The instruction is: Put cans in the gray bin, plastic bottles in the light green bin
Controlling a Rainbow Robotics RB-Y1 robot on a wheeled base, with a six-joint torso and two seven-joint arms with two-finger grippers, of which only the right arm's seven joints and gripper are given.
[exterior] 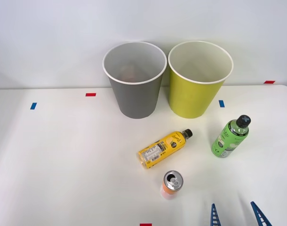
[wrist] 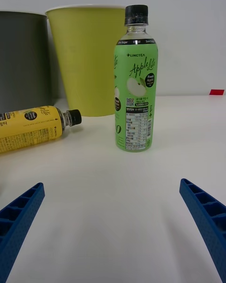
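I am looking at the green bottle standing upright on the tabletop, toward the right side. It is wearing a black cap, a clear neck, and a bright green label with mostly black lettering and a picture of an apple; a white panel of fine print is running down its lower half. To its left the yellow bottle is lying on its side, black cap pointing toward the far right, a yellow printed label wrapping its body. The two bottles are sitting near each other but apart. Nearer to me, just in front of the yellow bottle's base, the can is standing upright, showing a silver top with a pull tab and an orange-and-white body; it is shorter than the bottles.

At the far side, the gray bin is standing on the left and the light green bin on the right, side by side with white rims nearly touching and pale insides. Something small and reddish is showing faintly down inside the gray bin; I cannot tell what it is.

My right gripper is hovering at the near right edge, in front of the green bottle, its blue ribbed jaws spread wide and holding nothing.

Small red and blue tape marks are dotting the tabletop.
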